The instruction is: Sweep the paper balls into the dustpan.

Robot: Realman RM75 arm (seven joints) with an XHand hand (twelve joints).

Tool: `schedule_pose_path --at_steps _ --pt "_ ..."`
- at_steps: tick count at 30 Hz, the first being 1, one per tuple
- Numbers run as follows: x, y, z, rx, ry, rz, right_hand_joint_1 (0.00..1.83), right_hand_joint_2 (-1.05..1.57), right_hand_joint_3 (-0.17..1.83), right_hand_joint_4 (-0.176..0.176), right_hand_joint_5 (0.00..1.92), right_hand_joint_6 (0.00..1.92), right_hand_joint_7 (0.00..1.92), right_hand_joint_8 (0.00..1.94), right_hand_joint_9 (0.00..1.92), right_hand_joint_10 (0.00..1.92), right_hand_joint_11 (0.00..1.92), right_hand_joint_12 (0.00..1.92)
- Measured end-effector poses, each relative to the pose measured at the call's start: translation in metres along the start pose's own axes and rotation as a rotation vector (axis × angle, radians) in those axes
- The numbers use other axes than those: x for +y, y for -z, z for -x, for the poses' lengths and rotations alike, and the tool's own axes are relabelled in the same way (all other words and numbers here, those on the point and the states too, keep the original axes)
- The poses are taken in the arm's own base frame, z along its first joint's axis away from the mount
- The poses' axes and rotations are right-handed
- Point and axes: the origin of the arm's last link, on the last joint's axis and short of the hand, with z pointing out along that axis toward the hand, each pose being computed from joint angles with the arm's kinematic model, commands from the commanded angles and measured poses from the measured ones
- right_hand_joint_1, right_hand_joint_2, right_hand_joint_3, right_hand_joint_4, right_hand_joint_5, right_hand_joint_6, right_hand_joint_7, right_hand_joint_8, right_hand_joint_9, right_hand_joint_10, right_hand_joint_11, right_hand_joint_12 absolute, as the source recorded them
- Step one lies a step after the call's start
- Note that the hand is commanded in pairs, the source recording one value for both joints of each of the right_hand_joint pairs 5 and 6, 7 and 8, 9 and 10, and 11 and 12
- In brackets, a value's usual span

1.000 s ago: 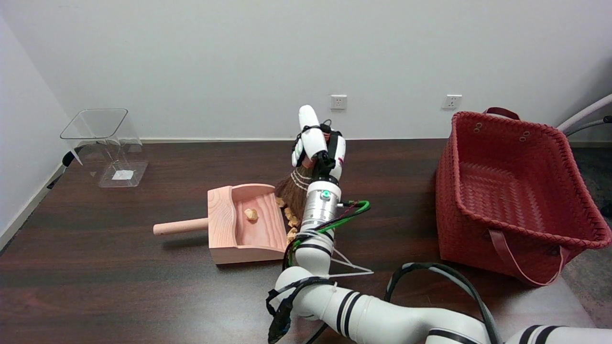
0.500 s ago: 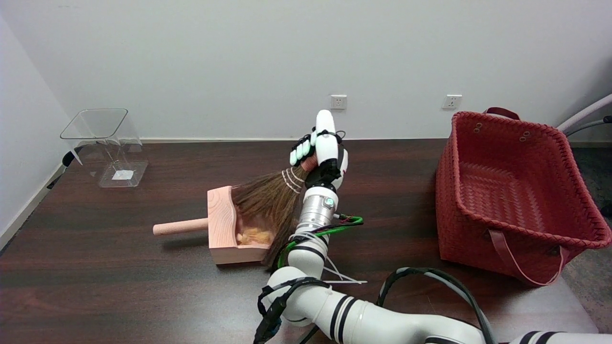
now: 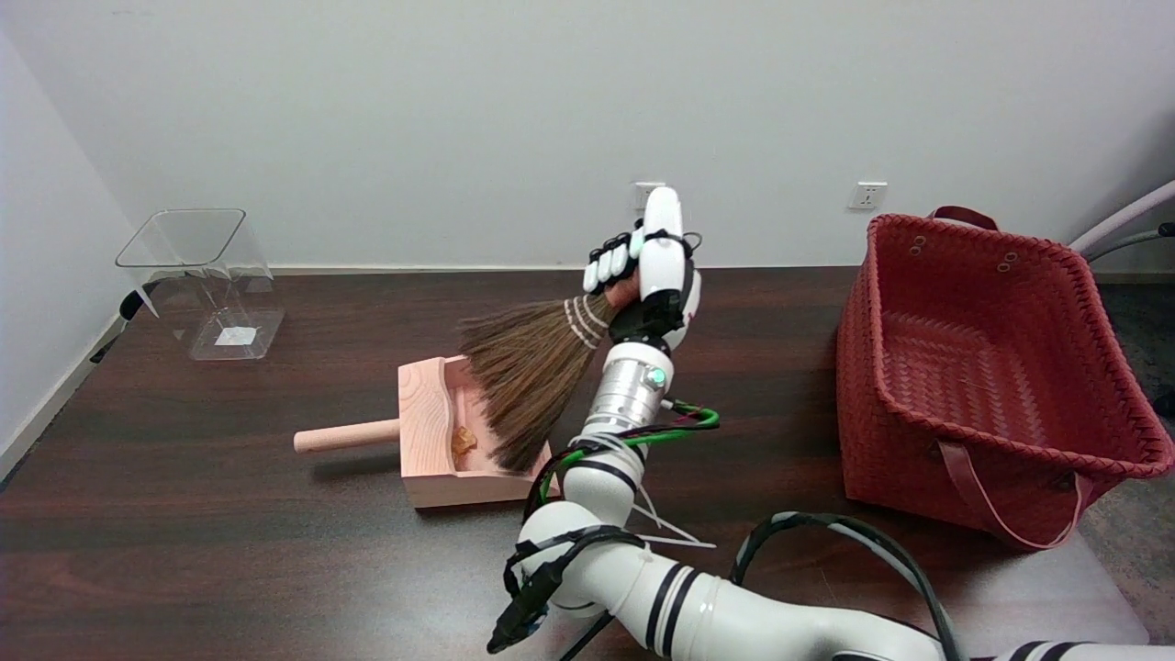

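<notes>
A pale wooden dustpan [image 3: 427, 477] lies on the dark table with its round handle [image 3: 344, 435] pointing left. A tan paper ball [image 3: 464, 441] sits inside it near the back wall; the rest of the pan's floor is hidden by the brush. My right hand [image 3: 647, 280] grips the neck of a small brown whisk broom [image 3: 528, 367]. The broom slants down to the left, its bristle tips hanging over the pan's open right side. The hand is up and to the right of the pan.
A large red woven basket [image 3: 991, 386] stands at the right. A clear plastic bin [image 3: 202, 275] sits at the back left by the wall. My right arm's cables [image 3: 661, 431] loop near the pan's right edge.
The hand has risen and moved right, lifting the broom's bristles out of the pan. One second ago loose paper balls lay at the pan's mouth; now only one ball shows, inside the pan.
</notes>
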Motion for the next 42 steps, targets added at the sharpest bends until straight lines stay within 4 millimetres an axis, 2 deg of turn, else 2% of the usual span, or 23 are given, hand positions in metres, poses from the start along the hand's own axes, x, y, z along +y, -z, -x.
schedule_pose_path --at_steps 9,21,30,42 --pt "-0.023 -0.002 -0.003 -0.009 0.044 -0.073 0.51 1.57 -0.17 0.000 1.92 1.92 1.92 1.92 1.92 1.92 1.92 1.92" --pt "-0.037 -0.009 -0.003 -0.073 0.145 -0.097 0.56 1.57 -0.17 0.000 1.92 1.92 1.92 1.92 1.92 1.92 1.92 1.92" --pt "-0.044 -0.014 0.005 -0.157 0.349 -0.122 0.61 1.57 -0.17 0.000 1.92 1.92 1.92 1.92 1.92 1.92 1.92 1.92" --pt "-0.056 -0.011 0.019 -0.268 0.694 -0.268 0.66 1.57 -0.17 0.000 1.92 1.92 1.92 1.92 1.92 1.92 1.92 1.92"
